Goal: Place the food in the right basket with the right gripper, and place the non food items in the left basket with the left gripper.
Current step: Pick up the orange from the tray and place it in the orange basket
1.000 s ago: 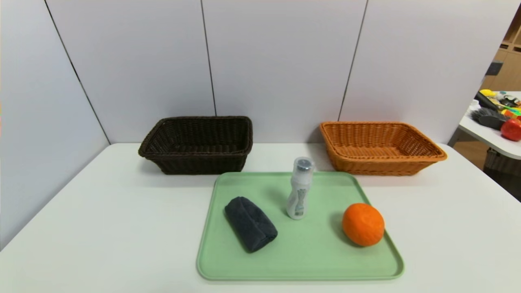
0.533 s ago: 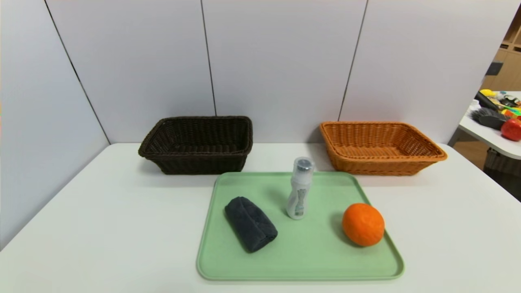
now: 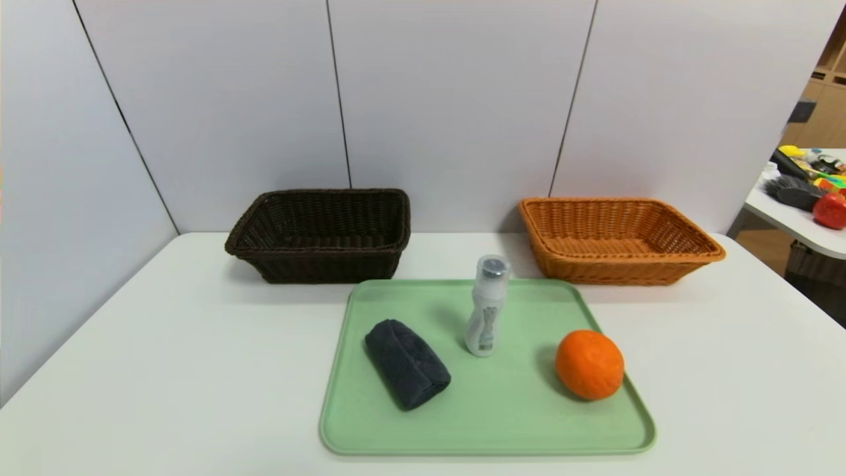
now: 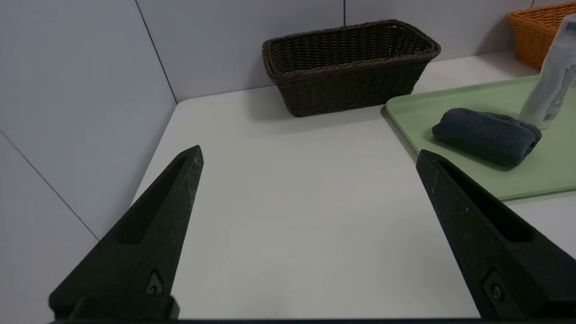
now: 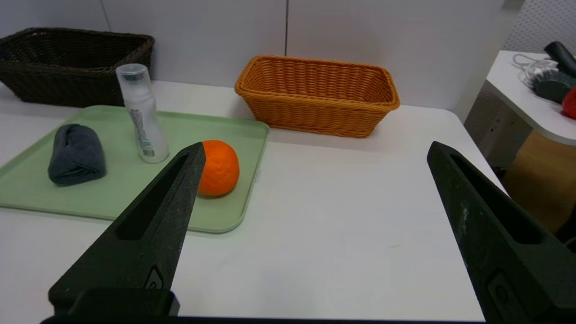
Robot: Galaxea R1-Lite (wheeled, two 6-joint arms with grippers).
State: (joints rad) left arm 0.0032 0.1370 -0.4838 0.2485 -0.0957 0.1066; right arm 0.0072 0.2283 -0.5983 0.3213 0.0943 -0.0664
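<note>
An orange (image 3: 589,365) lies at the right of a green tray (image 3: 489,423). A white bottle (image 3: 488,306) stands upright mid-tray, and a rolled dark cloth (image 3: 406,363) lies at the tray's left. Behind the tray stand the dark brown left basket (image 3: 322,233) and the orange-tan right basket (image 3: 615,239), both holding nothing. Neither arm shows in the head view. My left gripper (image 4: 308,153) hangs open over bare table, with the cloth (image 4: 487,136) and the dark basket (image 4: 348,65) ahead. My right gripper (image 5: 315,148) is open too, near the orange (image 5: 219,167) and facing the tan basket (image 5: 317,94).
The white table (image 3: 165,370) meets grey wall panels behind the baskets and along its left side. A second table (image 3: 803,221) at the far right carries a red apple (image 3: 831,210) and assorted clutter, beyond a gap.
</note>
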